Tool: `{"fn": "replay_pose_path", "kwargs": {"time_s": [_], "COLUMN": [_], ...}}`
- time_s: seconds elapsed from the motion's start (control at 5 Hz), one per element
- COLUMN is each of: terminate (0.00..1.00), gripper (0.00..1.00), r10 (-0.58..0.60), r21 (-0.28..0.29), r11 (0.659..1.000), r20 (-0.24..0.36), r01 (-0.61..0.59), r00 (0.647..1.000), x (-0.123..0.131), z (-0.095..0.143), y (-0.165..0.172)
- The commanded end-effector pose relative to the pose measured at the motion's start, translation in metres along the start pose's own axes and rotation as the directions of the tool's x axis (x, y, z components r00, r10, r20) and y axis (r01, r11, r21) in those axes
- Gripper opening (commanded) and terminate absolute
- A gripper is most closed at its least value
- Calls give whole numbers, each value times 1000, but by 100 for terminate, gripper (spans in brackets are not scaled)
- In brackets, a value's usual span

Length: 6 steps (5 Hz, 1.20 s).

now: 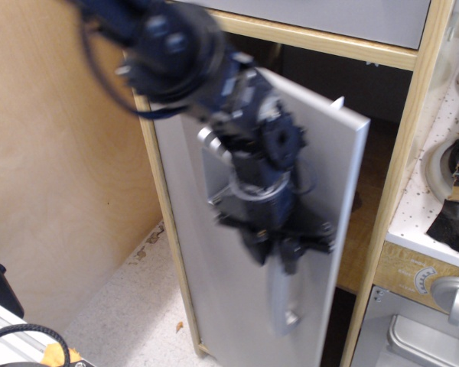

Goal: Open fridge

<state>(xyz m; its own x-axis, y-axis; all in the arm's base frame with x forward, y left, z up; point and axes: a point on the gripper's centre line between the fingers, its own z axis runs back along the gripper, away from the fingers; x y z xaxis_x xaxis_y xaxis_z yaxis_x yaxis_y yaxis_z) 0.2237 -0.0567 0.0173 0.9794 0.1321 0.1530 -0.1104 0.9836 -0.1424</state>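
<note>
At centre frame, my one hand point(279, 248) is clamped on the single silver handle point(284, 302) of the one fridge point(333, 176), door swung partly out, one wooden shelf point(367, 222) visible inside.

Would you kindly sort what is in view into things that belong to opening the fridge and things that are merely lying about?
Job:
fridge door, swung partly open
silver handle
gripper, at the handle, blurred

Lying about:
oven door
dial
wooden wall

Your black robot arm point(206, 92) is motion-blurred, so the black gripper point(279, 248) and its jaws over the silver loop handle point(284, 302) cannot be read
</note>
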Motion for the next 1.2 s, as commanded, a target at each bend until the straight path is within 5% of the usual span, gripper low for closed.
{"fn": "replay_pose_path", "kwargs": {"time_s": [0.0,0.2,0.6,1.0], "terminate": [0,0,0,0], "gripper": [100,100,100,100], "r10": [55,34,-154,-239], "r21": [-34,-21,-72,-86], "r11": [998,999,986,967], "r20": [13,-3,-36,18], "r01": [-54,-34,151,239], "r00": [998,999,987,971], "x": [-56,-75,-40,-12], "z": [34,35,38,54], "y": [-8,-22,-76,-135]}}
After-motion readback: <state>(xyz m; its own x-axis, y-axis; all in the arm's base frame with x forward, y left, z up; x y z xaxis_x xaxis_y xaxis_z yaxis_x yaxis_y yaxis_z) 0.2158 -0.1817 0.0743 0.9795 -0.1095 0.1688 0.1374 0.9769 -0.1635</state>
